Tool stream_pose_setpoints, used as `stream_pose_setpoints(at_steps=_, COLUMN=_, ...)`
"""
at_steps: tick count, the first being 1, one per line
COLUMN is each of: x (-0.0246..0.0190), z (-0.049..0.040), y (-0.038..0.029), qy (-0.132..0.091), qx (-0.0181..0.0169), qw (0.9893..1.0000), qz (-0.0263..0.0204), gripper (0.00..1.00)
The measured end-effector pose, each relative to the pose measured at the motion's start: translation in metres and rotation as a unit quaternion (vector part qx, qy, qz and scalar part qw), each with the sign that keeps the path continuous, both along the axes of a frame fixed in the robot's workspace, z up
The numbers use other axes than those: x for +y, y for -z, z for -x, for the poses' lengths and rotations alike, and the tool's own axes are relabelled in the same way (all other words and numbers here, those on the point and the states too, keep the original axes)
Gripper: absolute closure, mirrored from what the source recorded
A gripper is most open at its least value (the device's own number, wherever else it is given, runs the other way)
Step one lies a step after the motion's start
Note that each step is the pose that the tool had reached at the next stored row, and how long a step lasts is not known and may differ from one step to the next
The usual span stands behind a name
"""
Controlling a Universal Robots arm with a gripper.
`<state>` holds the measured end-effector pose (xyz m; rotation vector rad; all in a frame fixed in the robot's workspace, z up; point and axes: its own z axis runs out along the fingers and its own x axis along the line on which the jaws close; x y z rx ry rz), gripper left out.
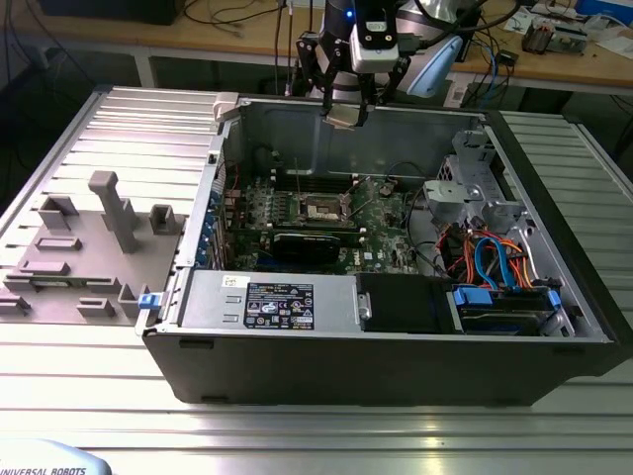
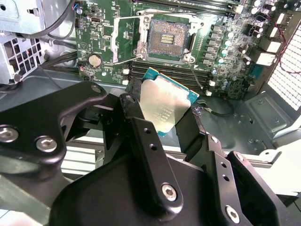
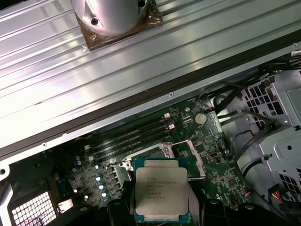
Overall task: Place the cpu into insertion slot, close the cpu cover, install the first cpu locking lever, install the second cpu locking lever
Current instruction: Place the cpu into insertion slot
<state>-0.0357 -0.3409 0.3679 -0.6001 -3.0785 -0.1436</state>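
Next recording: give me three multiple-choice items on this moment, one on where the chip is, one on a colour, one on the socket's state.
1. Where is the cpu?
A) flat on the table outside the case
B) held in the gripper
C) on the grey tray beside the case

2. What colour is the circuit board around the insertion slot?
A) red
B) white
C) green

3. The insertion slot is:
A) open and empty
B) shut under its cover
C) filled by a chip

Answers:
1 B, the black fingers clamp the cpu's edges in both wrist views.
2 C, the circuit board is green in every view.
3 A, its bare contacts show, with nothing over them.
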Motion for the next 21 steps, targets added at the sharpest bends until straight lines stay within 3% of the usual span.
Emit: stream_pose_setpoints(at_steps=21, x=0.0000, z=0.0000, y=0.0000, qy=0.016, qx=0.0000, qw=0.9999, qz=0.0000, gripper=0.46)
